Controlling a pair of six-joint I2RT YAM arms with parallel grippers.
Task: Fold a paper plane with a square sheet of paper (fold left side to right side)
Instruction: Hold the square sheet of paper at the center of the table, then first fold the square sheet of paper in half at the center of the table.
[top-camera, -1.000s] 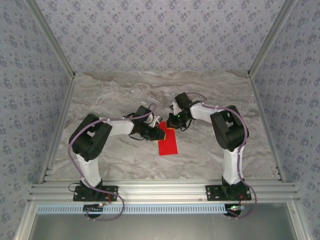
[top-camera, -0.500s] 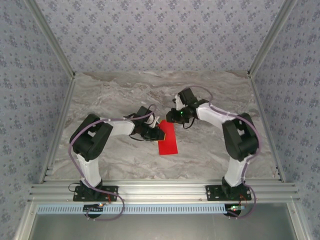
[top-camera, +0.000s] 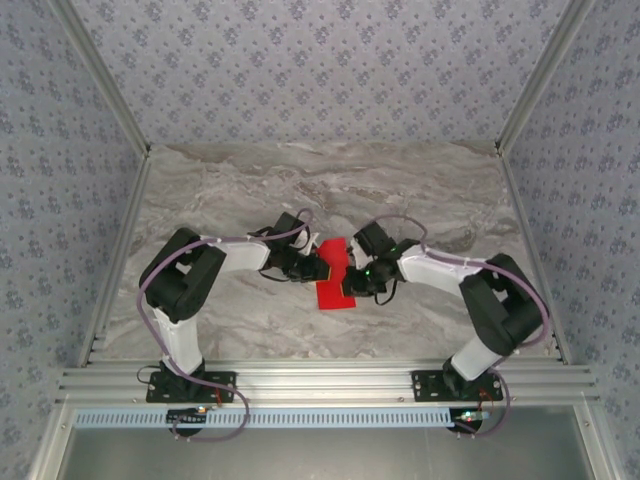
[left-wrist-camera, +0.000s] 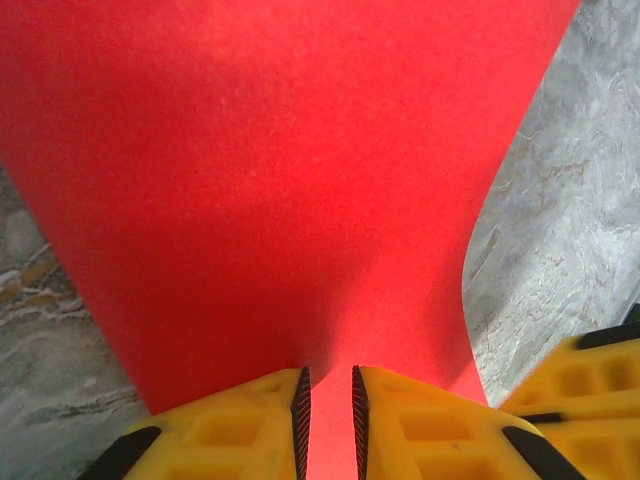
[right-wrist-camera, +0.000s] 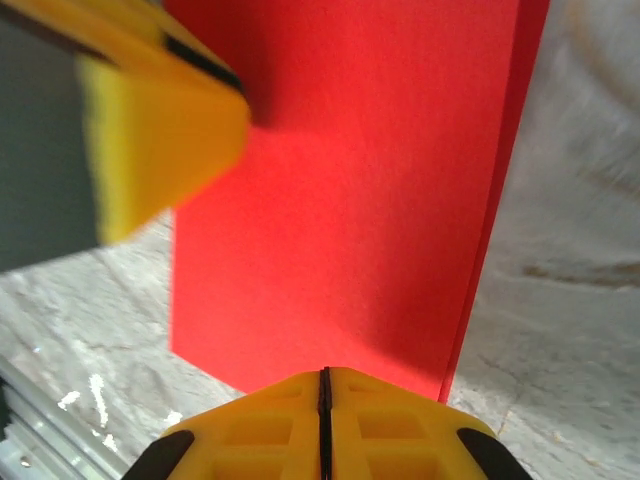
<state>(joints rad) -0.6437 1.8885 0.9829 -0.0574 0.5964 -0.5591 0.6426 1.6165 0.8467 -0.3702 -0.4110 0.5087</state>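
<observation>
The square sheet of paper (top-camera: 337, 291) is bright red and lies on the marble table as an upright rectangle, doubled over, with a second layer's edge (right-wrist-camera: 500, 200) showing along one long side. My left gripper (top-camera: 320, 266) rests on its left part. Its jaws (left-wrist-camera: 327, 375) stand a narrow gap apart, with the paper (left-wrist-camera: 280, 180) under them and curving up beyond. My right gripper (top-camera: 352, 280) is at the right edge. Its jaws (right-wrist-camera: 325, 372) are shut, tips at the edge of the paper (right-wrist-camera: 350, 200). No paper plane is in view.
The marble table (top-camera: 250, 190) spreads behind and to both sides of the paper. An aluminium rail (top-camera: 320, 385) runs along the near edge, and patterned walls with metal posts close in the sides. A yellow finger of the left gripper (right-wrist-camera: 160, 120) sits close to the right gripper.
The right arm swung from behind the paper forward and down to its right edge, where its jaws opened briefly and shut again. The left gripper and the paper stayed put.
</observation>
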